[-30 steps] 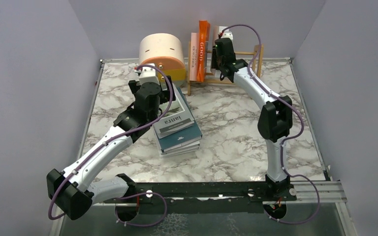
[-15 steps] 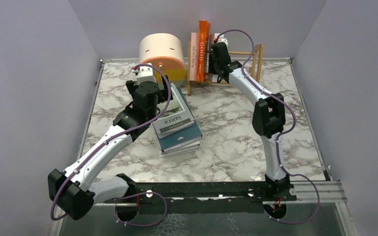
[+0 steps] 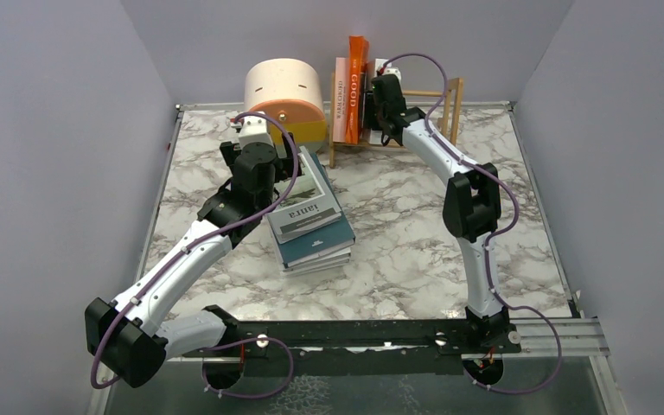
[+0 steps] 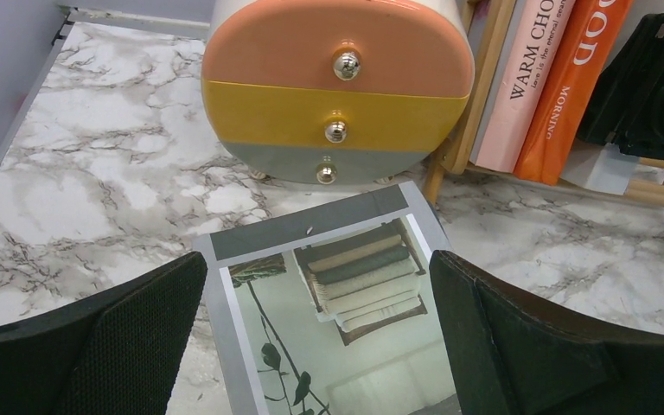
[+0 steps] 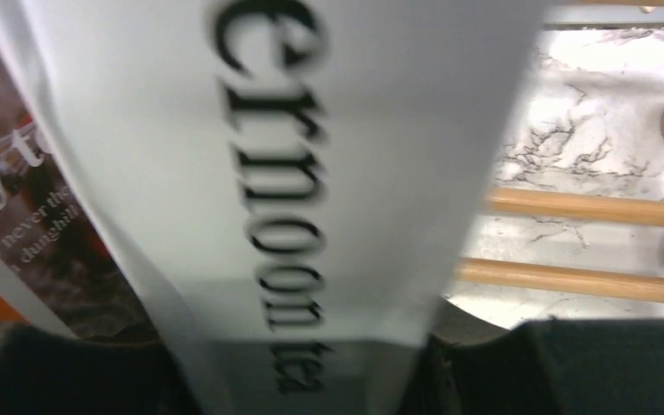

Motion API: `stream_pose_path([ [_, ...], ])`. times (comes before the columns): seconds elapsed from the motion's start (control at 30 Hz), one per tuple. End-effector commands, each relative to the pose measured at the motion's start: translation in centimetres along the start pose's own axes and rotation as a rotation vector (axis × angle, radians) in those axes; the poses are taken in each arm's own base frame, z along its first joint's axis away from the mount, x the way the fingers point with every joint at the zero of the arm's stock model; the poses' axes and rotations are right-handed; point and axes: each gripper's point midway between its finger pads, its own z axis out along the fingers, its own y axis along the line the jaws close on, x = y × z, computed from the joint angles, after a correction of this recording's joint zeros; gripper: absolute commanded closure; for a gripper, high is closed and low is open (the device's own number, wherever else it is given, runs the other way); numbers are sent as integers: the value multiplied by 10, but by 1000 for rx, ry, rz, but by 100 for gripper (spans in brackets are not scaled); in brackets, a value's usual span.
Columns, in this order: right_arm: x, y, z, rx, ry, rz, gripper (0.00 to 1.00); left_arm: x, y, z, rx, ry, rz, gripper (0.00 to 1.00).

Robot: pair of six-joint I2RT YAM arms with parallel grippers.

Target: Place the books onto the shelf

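Step in hand: seating a book in the shelf (image 3: 456, 108).

Right arm: the right gripper (image 3: 379, 121) is up at the rack, just right of the orange book (image 3: 357, 82), which stands upright beside the pink book (image 3: 341, 99) at the rack's left end. In the right wrist view the white book (image 5: 311, 130) fills the frame, spine toward the lens, and passes down between the two dark fingers (image 5: 69, 372). The jaws are narrowed to about the spine's width and lie against it on both sides, so I log this as a grip on the white book. (I cannot see how hard the pads are pressing.) The rack's slats show bare to the right of it. From above, the arm hides most of this book, so I cannot tell whether it is upright or leaning.

Left arm: the left gripper (image 4: 318, 264) hovers over the stack of books (image 3: 311, 220) on the table (image 3: 415, 216). Its jaws are spread fully and hold nothing. The plant-cover book (image 4: 328, 320) lies directly beneath it, with one corner near the round drawer box (image 3: 285, 91).

Judgement: two books are shelved, a third is going in, and the stack is untouched.

Next move, as I see it: press the white book flush against the orange one, open the right jaws, and back straight out without dragging it. The left arm then needs to drop its fingers past the top cover's long edges.
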Motion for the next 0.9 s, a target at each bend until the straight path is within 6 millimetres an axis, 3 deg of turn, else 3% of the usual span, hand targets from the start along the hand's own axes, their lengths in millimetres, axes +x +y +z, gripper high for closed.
stream_pose_path([
  [0.0,-20,18,-3,-69,-52,49,53,0,-4,3,28,-4,-20,1],
  [0.23,-29,19,-11,-78,-69,65,39,0,-4,3,33,-3,-27,1],
  [0.6,-47,13,-44,-91,-111,79,38,2,-4,3,40,3,-35,1],
  [0.87,-67,6,-88,-106,-167,94,36,2,1,-1,27,26,-45,1],
])
